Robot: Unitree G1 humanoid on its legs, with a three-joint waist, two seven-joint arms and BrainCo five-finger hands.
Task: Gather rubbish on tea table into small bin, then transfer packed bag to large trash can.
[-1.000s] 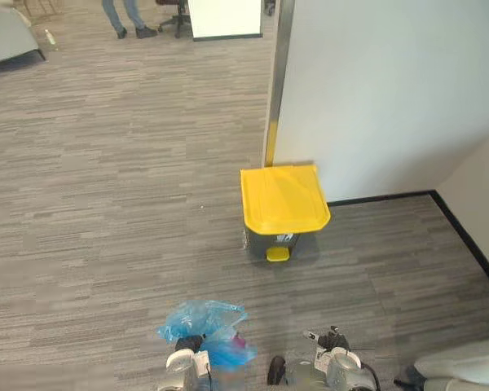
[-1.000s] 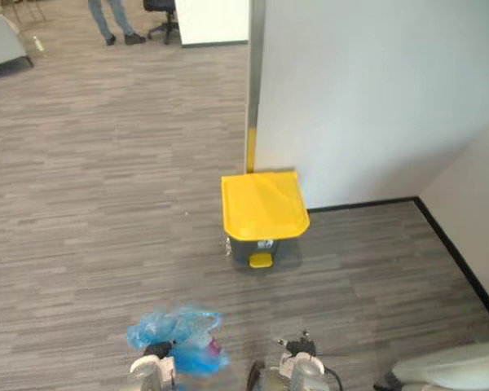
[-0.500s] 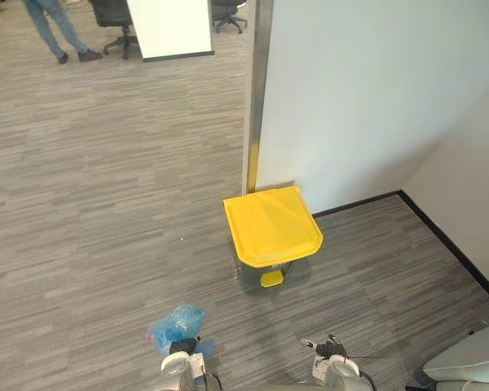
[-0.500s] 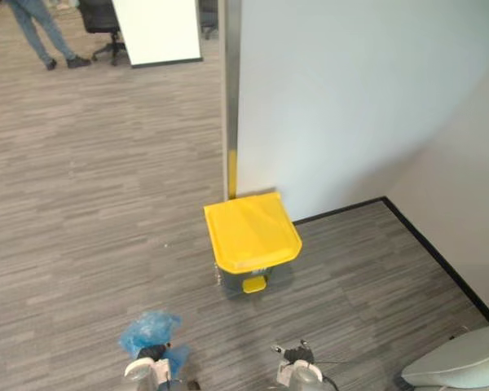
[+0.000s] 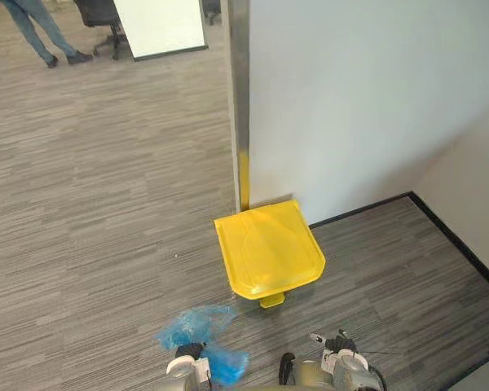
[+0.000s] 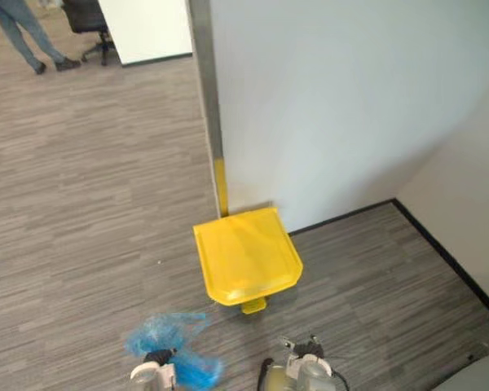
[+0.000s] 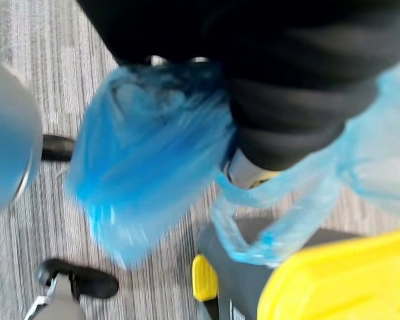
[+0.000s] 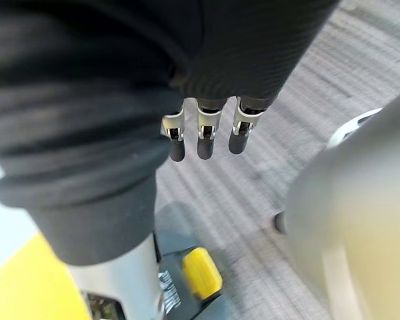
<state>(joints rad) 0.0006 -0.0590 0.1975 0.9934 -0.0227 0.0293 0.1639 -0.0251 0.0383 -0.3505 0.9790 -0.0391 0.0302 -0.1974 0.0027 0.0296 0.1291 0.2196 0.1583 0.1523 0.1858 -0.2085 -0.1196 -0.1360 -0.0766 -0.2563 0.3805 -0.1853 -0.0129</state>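
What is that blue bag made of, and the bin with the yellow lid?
Blue bag: thin plastic film, it seems; translucent, crinkled and bunched up. Bin: probably rigid moulded plastic; its dark grey body looks matt, and its yellow lid is smooth with a soft sheen.

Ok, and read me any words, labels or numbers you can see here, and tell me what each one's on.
Label on the grey front of the large trash can, by the yellow pedal: white print, too blurred to read.
Yellow lid, blue bag, white panel: no text visible.
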